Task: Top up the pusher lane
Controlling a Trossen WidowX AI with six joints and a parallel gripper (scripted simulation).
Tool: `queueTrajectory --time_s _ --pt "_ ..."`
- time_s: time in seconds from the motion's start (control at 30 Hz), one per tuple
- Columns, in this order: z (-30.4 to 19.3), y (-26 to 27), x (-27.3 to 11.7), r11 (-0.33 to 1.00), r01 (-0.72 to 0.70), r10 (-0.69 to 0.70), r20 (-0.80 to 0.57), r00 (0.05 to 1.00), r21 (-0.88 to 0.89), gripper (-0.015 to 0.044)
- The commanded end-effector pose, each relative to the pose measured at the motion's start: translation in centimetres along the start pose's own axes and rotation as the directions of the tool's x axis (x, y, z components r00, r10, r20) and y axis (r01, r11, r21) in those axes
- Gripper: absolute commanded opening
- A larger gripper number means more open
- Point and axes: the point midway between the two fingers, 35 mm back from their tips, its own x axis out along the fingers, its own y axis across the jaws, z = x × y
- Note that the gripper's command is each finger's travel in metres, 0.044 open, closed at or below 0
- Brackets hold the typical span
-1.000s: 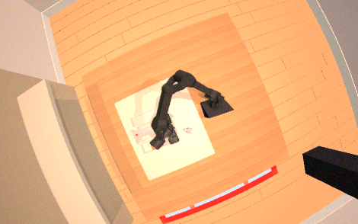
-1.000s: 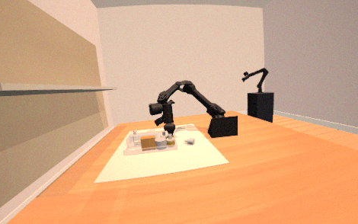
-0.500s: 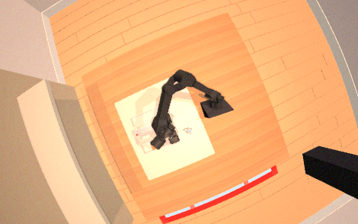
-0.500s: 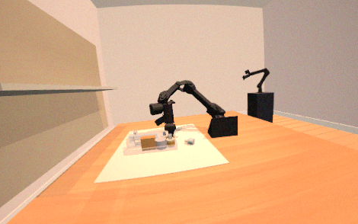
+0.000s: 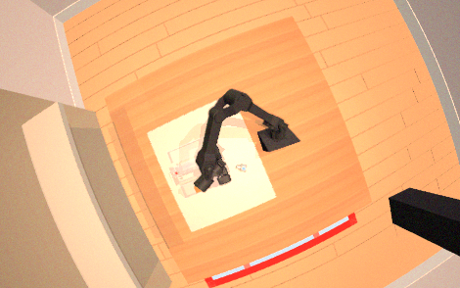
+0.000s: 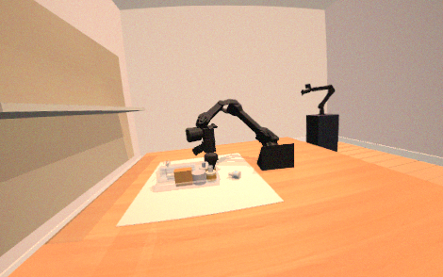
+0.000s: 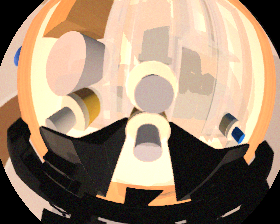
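Just in front of the clear lane rack (image 6: pixel 164 181), the gripper (image 7: pixel 148 156) is clamped on the loose jar (image 7: pixel 148 137), which hangs above the pale mat (image 6: pixel 221 198); the matching jar (image 7: pixel 153 91) stands directly ahead in the sprung lane, though the wrist view is too warped to tell whether the two touch; I'd keep the held jar upright and centred between the lane walls, press back slowly so the pusher yields without snapping, then lower it behind the front stop and release; around it, an orange wooden table (image 6: pixel 334 226), a wall shelf (image 6: pixel 46 110), and a second arm on a black pedestal (image 6: pixel 322 131) well apart.
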Motion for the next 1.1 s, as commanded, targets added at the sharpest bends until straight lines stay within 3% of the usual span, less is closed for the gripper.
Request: queueTrajectory --time_s 0.0,0.27,0.63,1.07 --pt "-0.1 0.0 0.0 1.0 0.003 -0.003 0.004 1.0 0.007 0.0" --pt "-0.1 0.0 0.0 1.0 0.003 -0.003 0.004 1.0 0.007 0.0" --pt "-0.1 0.0 0.0 1.0 0.003 -0.003 0.004 1.0 0.007 0.0282" --pt "-0.1 0.0 -2.0 1.0 0.002 -0.002 0.004 1.0 0.007 0.0282"
